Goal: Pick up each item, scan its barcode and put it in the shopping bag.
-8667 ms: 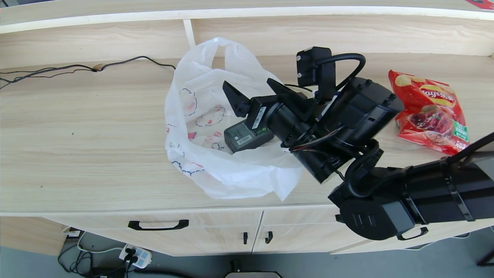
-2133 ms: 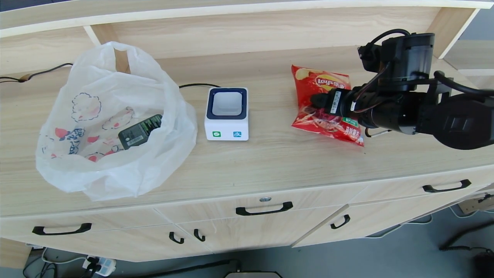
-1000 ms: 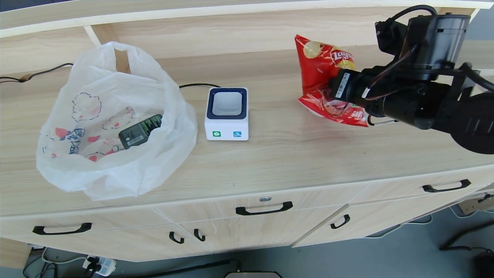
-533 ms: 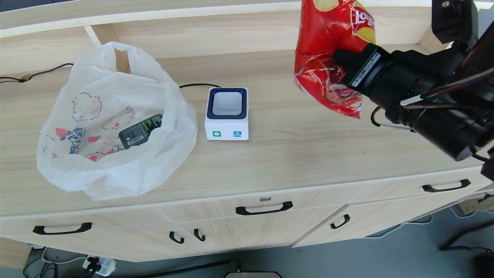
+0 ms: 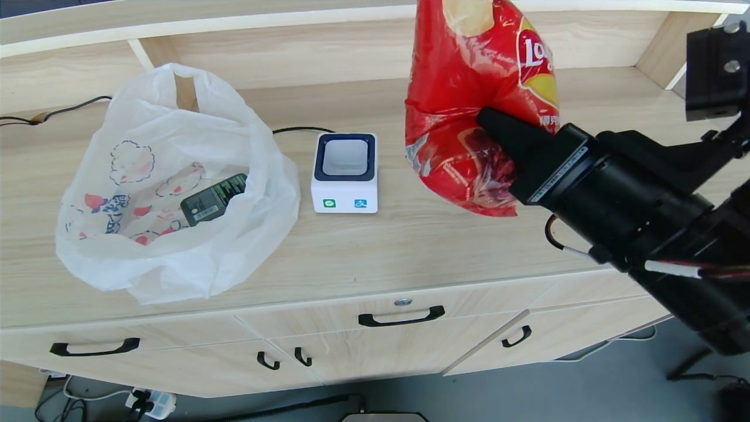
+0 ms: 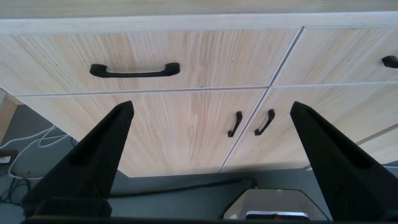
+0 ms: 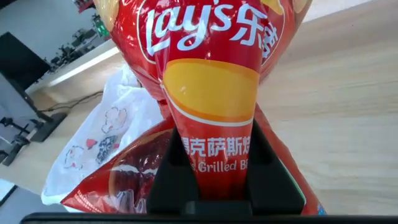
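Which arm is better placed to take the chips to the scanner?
The right arm. The right fingers pinch the chip bag, which is lifted off the counter close to the scanner. The left fingers hang open and empty down by the drawers.

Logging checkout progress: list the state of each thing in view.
chip bag, held above the counter, pinched in the right claw.
right claw, shut on the chip bag.
left claw, open, empty.
shopping bag, open, dark packet inside.
scanner, standing on the counter.
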Motion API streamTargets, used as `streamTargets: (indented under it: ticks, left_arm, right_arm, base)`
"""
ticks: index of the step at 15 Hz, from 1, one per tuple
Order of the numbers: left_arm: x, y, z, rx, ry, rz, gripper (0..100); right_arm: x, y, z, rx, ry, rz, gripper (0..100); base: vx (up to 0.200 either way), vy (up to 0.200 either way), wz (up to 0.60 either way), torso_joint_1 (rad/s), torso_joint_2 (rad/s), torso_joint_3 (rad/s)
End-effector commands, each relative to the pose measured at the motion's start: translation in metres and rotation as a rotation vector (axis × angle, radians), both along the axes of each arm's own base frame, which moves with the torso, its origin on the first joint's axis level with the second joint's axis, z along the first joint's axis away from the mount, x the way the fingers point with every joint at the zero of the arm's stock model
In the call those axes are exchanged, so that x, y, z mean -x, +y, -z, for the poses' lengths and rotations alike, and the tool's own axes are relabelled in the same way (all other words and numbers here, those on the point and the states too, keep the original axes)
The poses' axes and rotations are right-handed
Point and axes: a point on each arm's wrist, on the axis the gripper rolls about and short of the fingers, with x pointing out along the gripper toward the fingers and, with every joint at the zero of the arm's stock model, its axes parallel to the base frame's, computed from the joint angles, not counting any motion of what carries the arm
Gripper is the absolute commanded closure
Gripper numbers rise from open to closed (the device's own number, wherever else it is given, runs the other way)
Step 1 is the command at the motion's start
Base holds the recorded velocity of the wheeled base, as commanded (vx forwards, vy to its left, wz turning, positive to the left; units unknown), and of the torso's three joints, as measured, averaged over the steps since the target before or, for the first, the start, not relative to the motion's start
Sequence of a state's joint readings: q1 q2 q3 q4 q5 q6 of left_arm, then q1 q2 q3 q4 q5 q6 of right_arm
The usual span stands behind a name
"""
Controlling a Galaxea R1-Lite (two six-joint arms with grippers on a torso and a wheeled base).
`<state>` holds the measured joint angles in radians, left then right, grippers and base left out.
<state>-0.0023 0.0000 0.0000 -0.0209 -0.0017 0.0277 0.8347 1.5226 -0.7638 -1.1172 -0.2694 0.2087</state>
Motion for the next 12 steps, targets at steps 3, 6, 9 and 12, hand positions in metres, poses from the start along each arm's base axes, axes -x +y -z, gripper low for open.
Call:
streamTargets:
  ticks: [3,6,9,12]
  left_arm:
    - [0.000,0.000,0.000,-0.001,0.001,0.001,0]
    - [0.000,0.000,0.000,-0.001,0.002,0.001,0]
    - [0.000,0.000,0.000,-0.003,0.002,0.001,0]
    - [0.000,0.000,0.000,-0.003,0.001,0.000,0]
  right_arm:
    - [0.031,-0.012,0.013,0.041,0.006,-0.093,100]
    - [0.058,-0.016,0.021,-0.078,0.037,-0.284,100]
    - [0.072,-0.029,0.037,-0.062,0.041,-0.431,100]
    - [0.074,-0.030,0.027,-0.111,0.029,-0.455,100]
  base:
    - [0.000,0.000,0.00,0.000,0.00,0.000]
    - [0.000,0.000,0.00,0.000,0.00,0.000]
    - [0.000,0.000,0.00,0.000,0.00,0.000]
    - [0.000,0.000,0.00,0.000,0.00,0.000]
